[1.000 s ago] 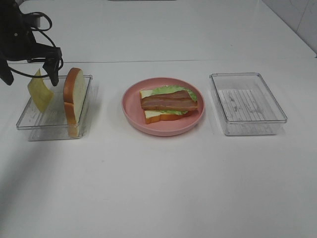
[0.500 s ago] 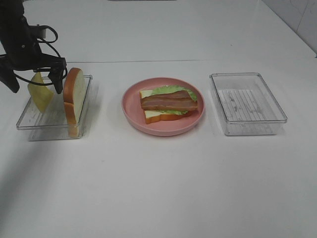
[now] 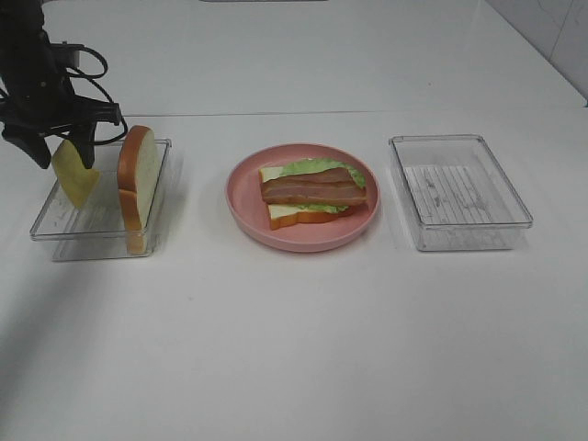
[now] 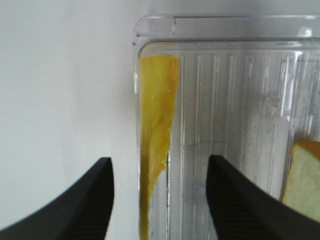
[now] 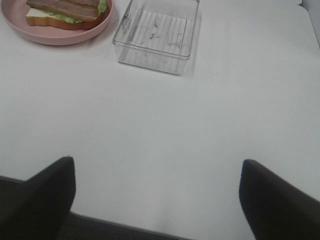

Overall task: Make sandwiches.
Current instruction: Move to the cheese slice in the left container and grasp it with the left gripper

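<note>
- A white desk [image 3: 294, 349] seen from above, with three containers in a row: a clear tray on the left, a round pink plate in the middle, and a second clear tray on the right
- In the left tray [image 3: 92, 234], a yellow cheese square [image 3: 75, 179] stands on edge and tilted, just inside the tray's left wall
- A bread slice [image 3: 136, 179], white with an orange-brown crust, stands on edge along the right side of the same tray, apart from the cheese
- The left hand [image 3: 62, 158], black with trailing cables, hangs over the left tray; its two fingers sit either side of the cheese
- In the left wrist view the fingers are apart with a gap on each side of the cheese, so the hand is not gripping it
- The pink plate [image 3: 248, 216] holds the part-built sandwich: a bottom bread slice [image 3: 285, 214], a green lettuce leaf [image 3: 312, 167], and brown meat strips [image 3: 312, 190] on top
- The right tray [image 3: 459, 237] has a ribbed floor
- The right hand [image 5: 155, 167] appears only in its own wrist view, above bare desk on the near side of the plate and right tray, jaws wide apart and holding nothing
</note>
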Available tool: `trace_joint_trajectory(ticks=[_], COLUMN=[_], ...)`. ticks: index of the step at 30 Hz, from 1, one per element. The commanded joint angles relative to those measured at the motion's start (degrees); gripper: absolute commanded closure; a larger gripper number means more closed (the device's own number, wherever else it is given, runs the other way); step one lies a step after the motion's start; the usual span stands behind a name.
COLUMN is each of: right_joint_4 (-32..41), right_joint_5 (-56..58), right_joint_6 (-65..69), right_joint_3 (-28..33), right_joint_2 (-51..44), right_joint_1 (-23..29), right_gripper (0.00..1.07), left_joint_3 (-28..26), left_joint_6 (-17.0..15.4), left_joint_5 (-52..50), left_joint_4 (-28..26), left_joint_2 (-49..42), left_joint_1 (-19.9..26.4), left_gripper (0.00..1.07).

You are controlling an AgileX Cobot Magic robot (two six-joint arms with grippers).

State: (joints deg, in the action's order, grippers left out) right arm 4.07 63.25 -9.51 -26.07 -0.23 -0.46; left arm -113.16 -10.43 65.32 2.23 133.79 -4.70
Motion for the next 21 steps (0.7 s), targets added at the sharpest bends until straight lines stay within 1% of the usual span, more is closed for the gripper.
trace_joint_trajectory(ticks=[1,2,3,4,5,6,14,21], right_joint_4=[0.29,0.29,0.29,0.29,0.29,0.29,0.29,0.29], right_joint_5=[0.00,0.00,0.00,0.00,0.00,0.00,0.00,0.00], right_joint_6=[-0.63,-0.63,-0.63,-0.63,-0.63,-0.63,-0.63,-0.63], right_joint_3=[-0.11,-0.11,-0.11,-0.11,-0.11,-0.11,-0.11,-0.11], right_joint_2=[-1.95,-1.95,-1.95,-1.95,-1.95,-1.95,-1.95,-1.95], right_joint_1=[-0.34,-0.34,-0.34,-0.34,-0.34,-0.34,-0.34,-0.34], right_gripper=[0.20,0.20,0.20,0.20,0.20,0.20,0.20,0.20], left_joint_3=[0.40,0.40,0.40,0.40,0.40,0.40,0.29,-0.52], left_joint_6=[-2.69,-2.69,-2.69,-2.52,-2.52,-2.29,-2.29,-2.35], left_joint_5=[-0.63,-0.52,-0.52,-0.11,-0.11,0.11,0.69,1.43], left_joint_4=[2.12,2.12,2.12,2.12,2.12,2.12,2.12,2.18], left_joint_2=[0.00,0.00,0.00,0.00,0.00,0.00,-0.63,-3.27], left_joint_1=[0.11,0.11,0.11,0.11,0.11,0.11,0.11,0.11], left_gripper=[0.84,0.91,0.91,1.02,1.02,1.07,1.07,1.07])
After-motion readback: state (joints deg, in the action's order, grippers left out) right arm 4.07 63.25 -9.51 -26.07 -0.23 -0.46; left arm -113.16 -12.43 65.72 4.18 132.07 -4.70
